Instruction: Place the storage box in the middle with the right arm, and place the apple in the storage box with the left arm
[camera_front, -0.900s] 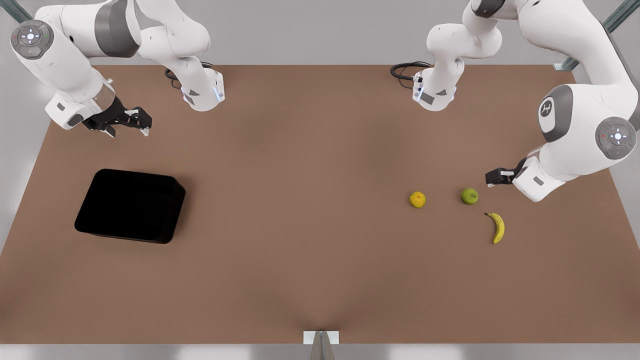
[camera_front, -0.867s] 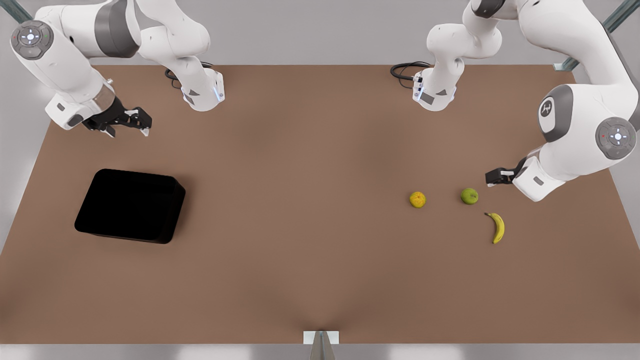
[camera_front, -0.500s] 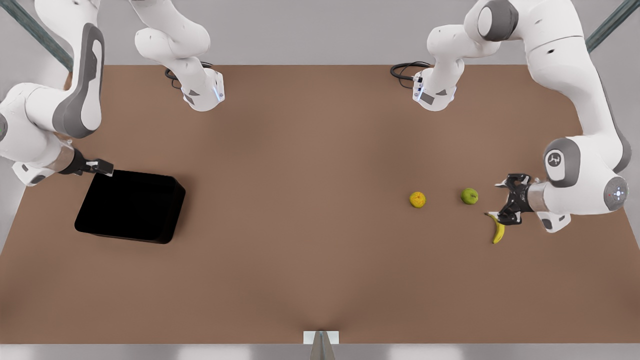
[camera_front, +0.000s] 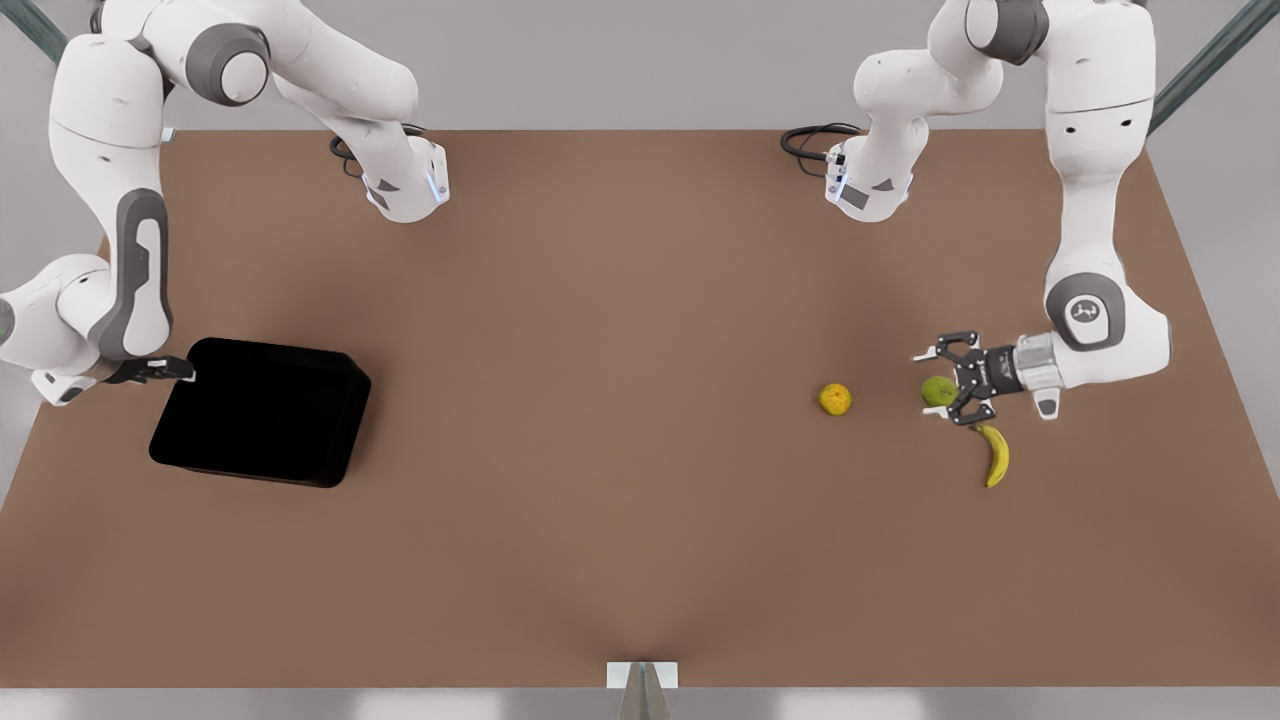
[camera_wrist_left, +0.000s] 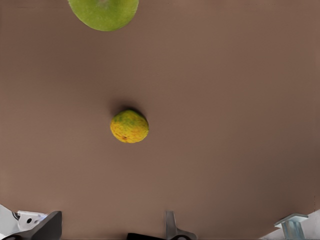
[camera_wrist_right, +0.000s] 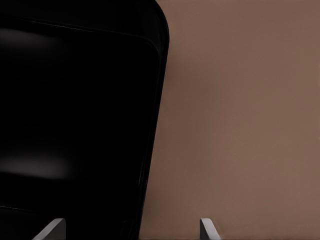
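The storage box (camera_front: 260, 412) sat on the brown bench (camera_front: 600, 400) toward the front view's left, well apart from the fruits on the front view's right and not in the middle. Its black interior held nothing that could be made out. The right end effector (camera_front: 178, 370) hung at the box's corner nearest that arm, touching or just beside the rim; the front view did not settle which. In the right wrist view two pale fingertips (camera_wrist_right: 51, 229) stood apart, spread across the box wall (camera_wrist_right: 150, 150) with one inside the bin and the other over bare bench, so the right end effector was released and grasping nothing.

The apple (camera_front: 936, 390) rested on the bench between the yellow-orange fruit (camera_front: 835, 399) and the left arm's wrist. The left end effector (camera_front: 945, 385) hung above it, with its fingers not yet down around the apple, spread wide and not clenched on it. The banana (camera_front: 994, 454) lay just beside the apple, on the side nearer the front view's bottom, its tip close to one finger. In the left wrist view the apple (camera_wrist_left: 104, 12) sat near the edge and the yellow-orange fruit (camera_wrist_left: 129, 126) farther out on the bench.
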